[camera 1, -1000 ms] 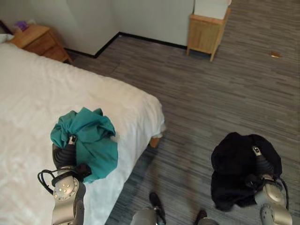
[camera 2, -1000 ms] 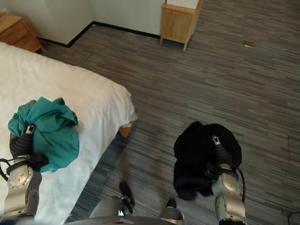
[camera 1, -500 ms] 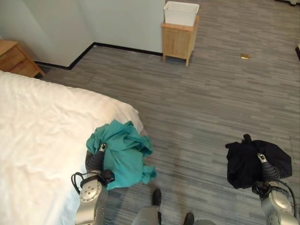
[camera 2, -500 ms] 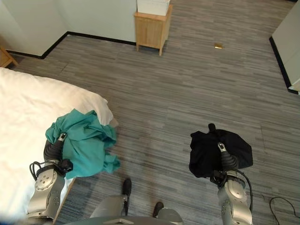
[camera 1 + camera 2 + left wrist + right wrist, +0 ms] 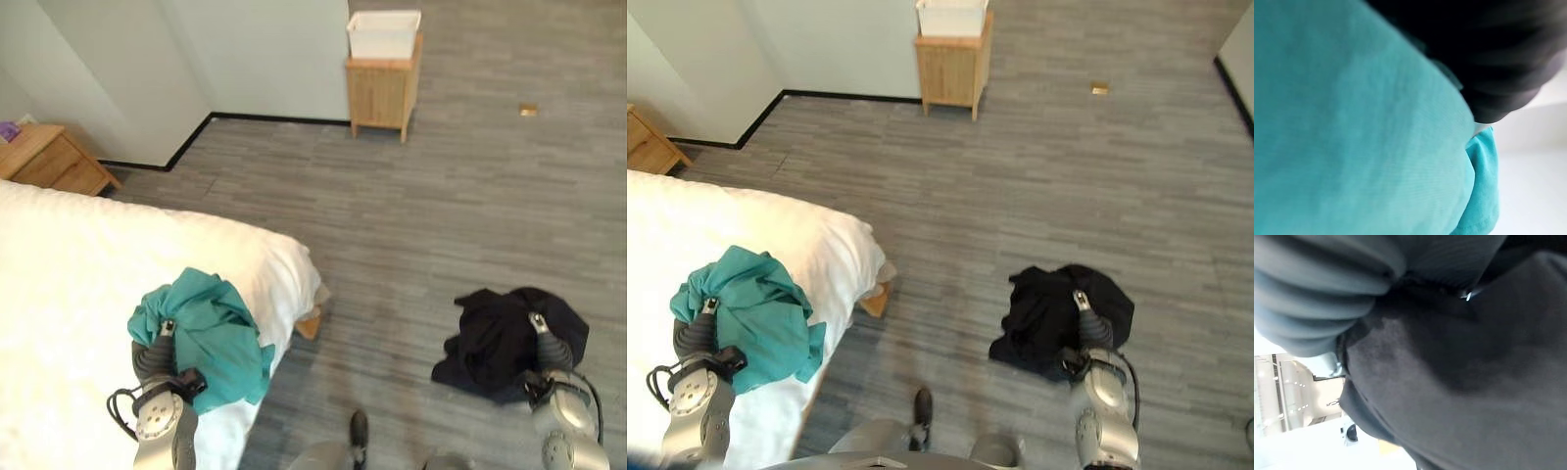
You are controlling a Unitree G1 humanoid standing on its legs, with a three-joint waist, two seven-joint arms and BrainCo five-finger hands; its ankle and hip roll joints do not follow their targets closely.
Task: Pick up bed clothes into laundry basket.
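A teal garment (image 5: 206,330) is bunched over the robot's left hand (image 5: 157,354), hanging above the near edge of the white bed (image 5: 88,284), close to its corner. The cloth drapes over the ribbed wrist cover and hides the fingers, so whether they are curled or straight cannot be told (the left wrist view gives teal fabric pressed right up against the dark cover and nothing of the fingers).

Well apart from it, over the grey striped floor (image 5: 441,186), a black garment (image 5: 505,338) is heaped over the right hand (image 5: 545,349). Here the fingers are closed on the cloth; the right wrist view shows dark fabric lying against the ribbed cover.

Far across the floor, against the pale wall (image 5: 265,49), stands a small wooden cabinet (image 5: 380,93) with a white basket (image 5: 384,33) sitting on top of it. Beside the bed, toward the wall's corner, is a wooden nightstand (image 5: 54,162). A small tan object (image 5: 529,110) lies on the floor beyond the cabinet, too small to identify
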